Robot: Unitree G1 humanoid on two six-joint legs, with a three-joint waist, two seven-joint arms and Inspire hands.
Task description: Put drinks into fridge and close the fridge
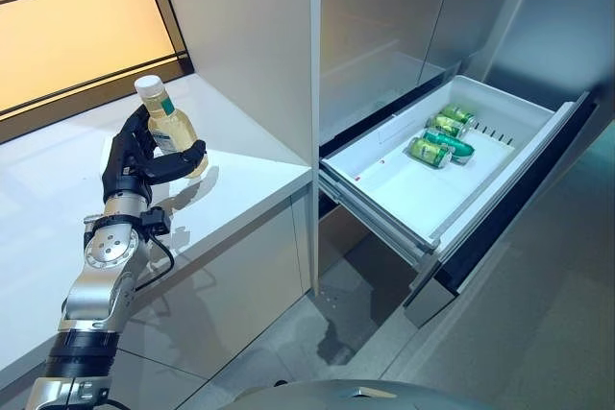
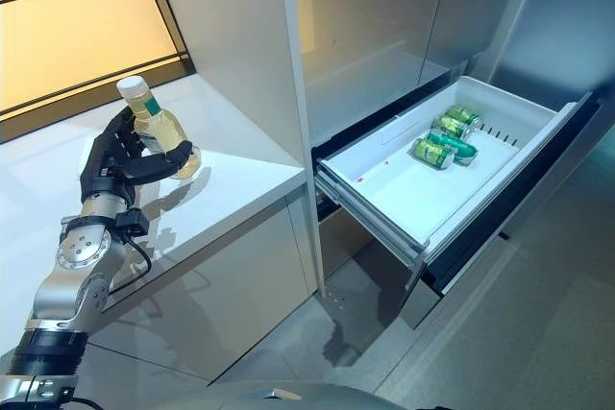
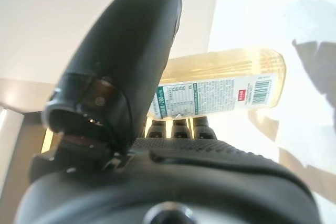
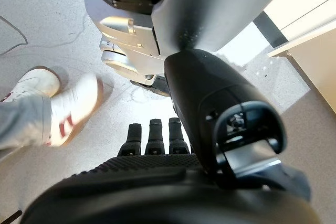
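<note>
From the head, the left hand [image 1: 144,162] wraps its fingers and thumb around a bottle [image 1: 171,129] of pale yellow drink with a cream cap, standing on the white counter [image 1: 58,189] near the counter's right edge. A tall grey cabinet panel [image 1: 245,36] rises between the bottle and the fridge drawer [image 1: 452,165], which stands pulled out to the right of the counter, with green cans [image 1: 440,139] lying at its far end. In the left wrist view the thumb [image 3: 131,61] crosses the bottle's label. In the right wrist view the right hand [image 4: 173,177] hangs relaxed and empty over the floor [image 4: 47,19], near a person's shoes [image 4: 68,100].
</note>
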